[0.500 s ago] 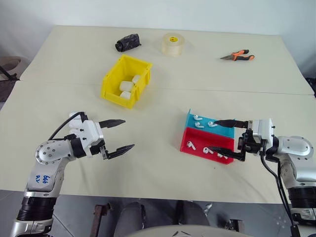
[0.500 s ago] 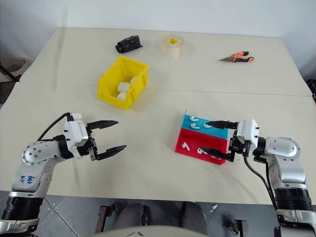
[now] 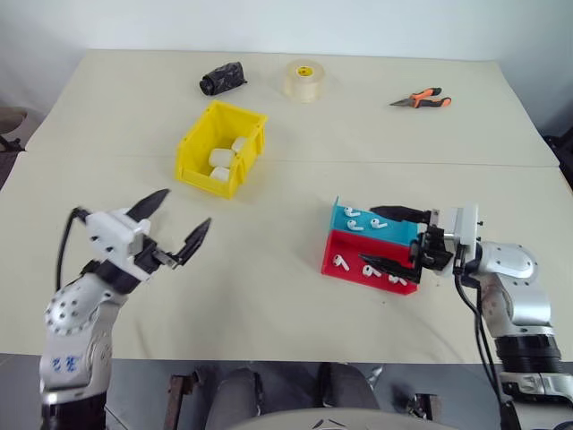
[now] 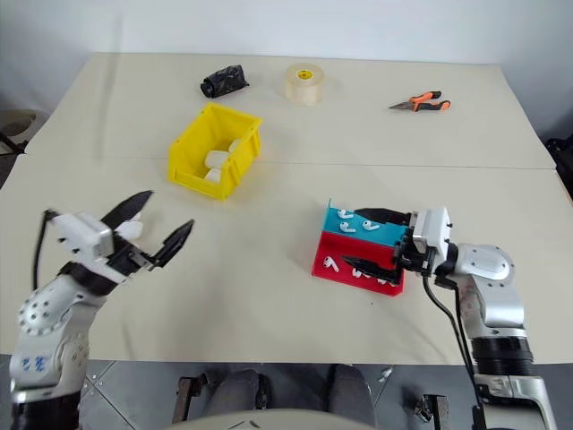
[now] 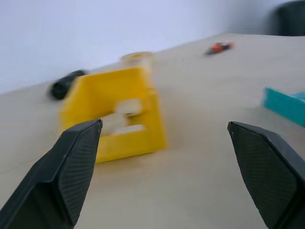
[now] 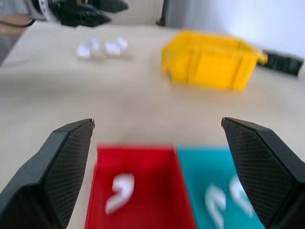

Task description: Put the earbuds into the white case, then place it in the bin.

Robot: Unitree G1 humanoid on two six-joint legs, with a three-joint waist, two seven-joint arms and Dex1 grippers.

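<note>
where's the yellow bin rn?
The bright yellow plastic bin sits left of centre on the table, nearer the left arm, just in front of the black roll, with white pieces inside.

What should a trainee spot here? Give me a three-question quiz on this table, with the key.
1. True or false: the right hand is shut on an earbud.
2. Which tray lies nearer the robot: A) the red tray, B) the blue tray?
3. Fill in: the roll of tape lies between the black object and the ____.

Key: 1. False, it is open, over the trays, with the earbuds lying loose in them. 2. A. 3. Pliers. The left hand is open too, with the yellow bin beyond it.
</note>
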